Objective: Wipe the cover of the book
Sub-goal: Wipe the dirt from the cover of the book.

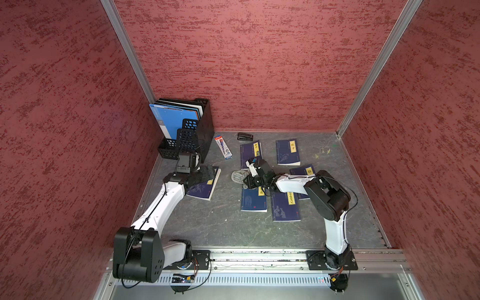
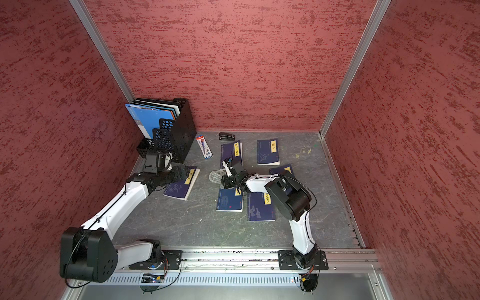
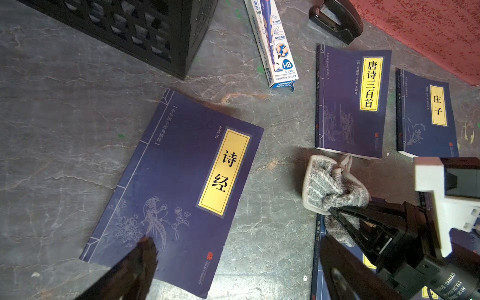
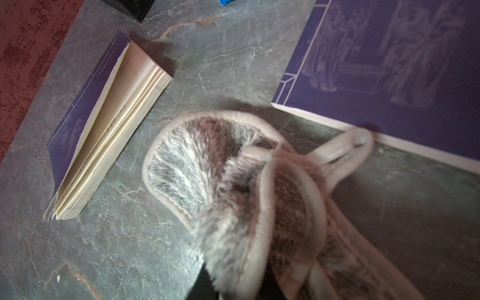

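Observation:
A dark blue book [image 3: 179,181] with a yellow title label lies flat at the left, also seen in both top views [image 1: 201,191] [image 2: 178,189]. My left gripper [image 3: 239,257] [image 1: 207,173] hovers open over its near end. One of its fingertips [image 3: 146,249] is over the cover and the other is past the book's edge. A fluffy grey cloth [image 3: 332,184] [image 1: 237,176] [image 4: 207,166] droops onto the table to the book's right. My right gripper [image 1: 246,182] [image 2: 224,182] [image 4: 233,291] is shut on the cloth's bunched end.
Several more blue books [image 1: 287,152] [image 1: 254,200] lie around the right arm. A black file rack [image 1: 192,130] with blue folders stands at the back left. A pencil box [image 1: 223,146] and a black stapler [image 1: 244,136] lie near the back wall.

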Tool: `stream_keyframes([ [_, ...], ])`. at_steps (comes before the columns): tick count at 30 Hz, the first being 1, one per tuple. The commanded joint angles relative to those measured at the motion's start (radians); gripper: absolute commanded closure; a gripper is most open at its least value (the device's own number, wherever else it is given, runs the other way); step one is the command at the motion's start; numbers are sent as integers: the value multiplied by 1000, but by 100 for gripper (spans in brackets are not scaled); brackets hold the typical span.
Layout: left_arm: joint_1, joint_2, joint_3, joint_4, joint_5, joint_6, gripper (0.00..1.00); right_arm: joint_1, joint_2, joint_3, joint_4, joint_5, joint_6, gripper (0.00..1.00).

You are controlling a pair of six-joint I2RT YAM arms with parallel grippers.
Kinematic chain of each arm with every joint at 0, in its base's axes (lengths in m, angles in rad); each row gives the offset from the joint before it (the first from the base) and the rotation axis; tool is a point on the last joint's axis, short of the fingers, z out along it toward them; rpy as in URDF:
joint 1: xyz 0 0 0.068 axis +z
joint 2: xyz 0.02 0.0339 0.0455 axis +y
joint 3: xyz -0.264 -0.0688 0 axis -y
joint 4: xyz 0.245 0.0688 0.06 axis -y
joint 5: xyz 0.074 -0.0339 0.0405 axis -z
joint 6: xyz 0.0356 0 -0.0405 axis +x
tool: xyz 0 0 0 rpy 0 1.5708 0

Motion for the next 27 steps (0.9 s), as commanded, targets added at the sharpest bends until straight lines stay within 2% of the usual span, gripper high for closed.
stream_keyframes([
  [1,-4,-15,11,-12,-5,6,1,25,-36,-96,-109,5,-2,85],
  [8,-4,-8,17,-7,-4,6,1,185,-195,-315,-88,18,152,84],
  [11,-6,-4,20,-6,-1,6,1,211,-251,-403,-55,20,213,84],
  [14,-5,-1,22,-4,-3,6,1,212,-268,-419,-61,46,208,84],
  [19,-6,7,22,-1,-3,5,1,155,-188,-324,-87,66,126,84],
  [27,-19,1,10,1,6,-5,1,-28,-43,-153,-74,61,11,84],
])
